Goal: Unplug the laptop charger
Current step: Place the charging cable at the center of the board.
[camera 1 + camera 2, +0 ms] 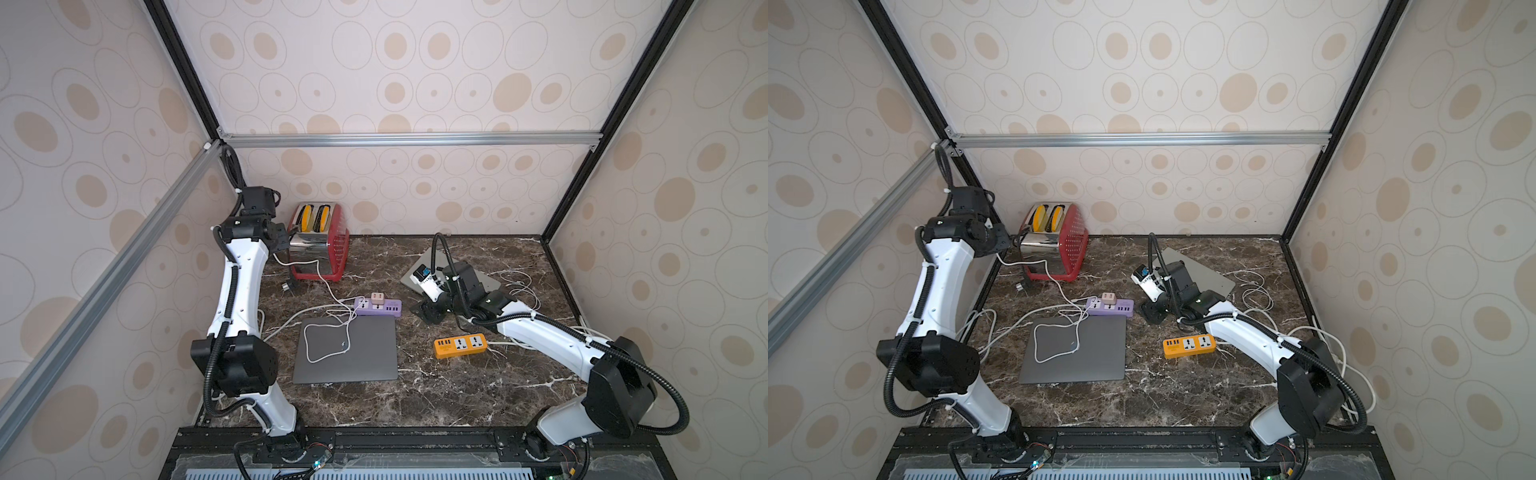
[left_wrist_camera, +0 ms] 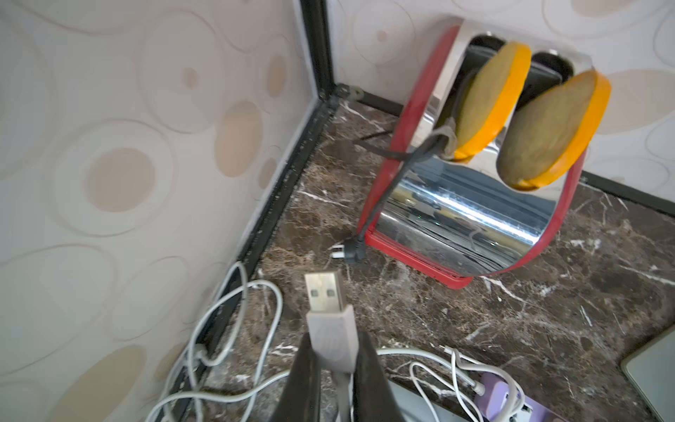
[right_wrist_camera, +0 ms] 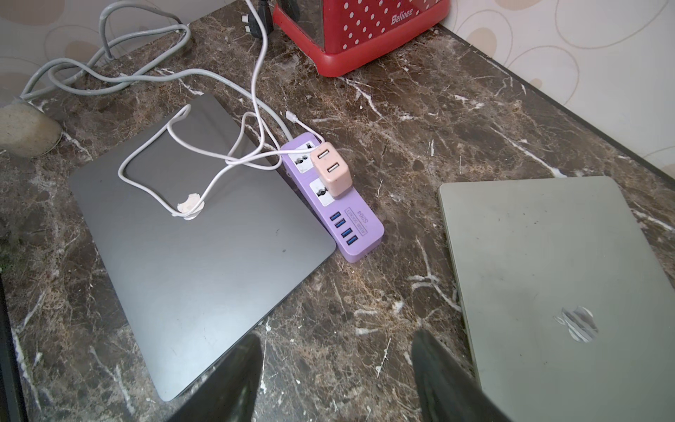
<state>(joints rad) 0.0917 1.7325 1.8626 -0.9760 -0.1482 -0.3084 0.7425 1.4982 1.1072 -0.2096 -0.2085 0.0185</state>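
Landmark: purple strip (image 3: pixel 350 226), mid-table
Plug: USB plug (image 2: pixel 325 296) of the white cable (image 3: pixel 153 190), up in the air, well apart from the strip, towards the toaster (image 2: pixel 467 204)
Left gripper (image 2: pixel 330 339): fingers pressed onto the plug's grey body, pinching it
Right gripper (image 3: pixel 336 338): fingers spread, empty, well above bare table near the strip
Adapter (image 3: pixel 330 168): pink, seated in the strip, both USB ports empty
Done: by my reading, the plug is out of the adapter
Left: probably only to set the plug down and let go
Cable slack: looped on the grey laptop (image 3: pixel 190 263) touching the strip
Surface: dark marble table (image 1: pixel 457 395), white veins; orange strip (image 1: pixel 460 345) well apart from the purple one
Room: cream walls (image 1: pixel 395 83) with tan ovals, metal frame
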